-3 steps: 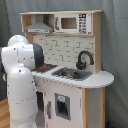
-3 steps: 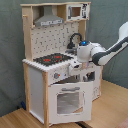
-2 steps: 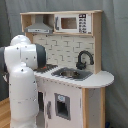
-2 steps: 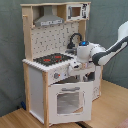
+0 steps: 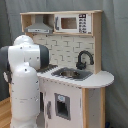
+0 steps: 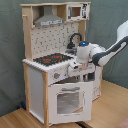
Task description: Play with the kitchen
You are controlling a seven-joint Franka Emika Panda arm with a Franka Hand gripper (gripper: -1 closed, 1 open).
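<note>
The kitchen [image 6: 60, 65] is standing on a wooden floor [image 6: 107, 107] before a grey curtain [image 6: 10, 50] in both exterior views; its hood [image 6: 49, 19] and microwave [image 6: 76, 11] are sitting up top, the stovetop [image 6: 51, 59] and black faucet [image 6: 75, 39] on the counter; in the second exterior view the oven door [image 6: 70, 100] is hanging slightly ajar; the arm [image 6: 107, 50] is reaching in from the second exterior view's right, its gripper [image 6: 75, 70] pressing close to the counter's front edge by the knobs [image 6: 56, 76]; whether the jaws are wide or narrow I cannot tell; in the first exterior view the arm's white body [image 5: 25, 80] is covering the kitchen's left half, leaving the sink [image 5: 72, 74] showing.
</note>
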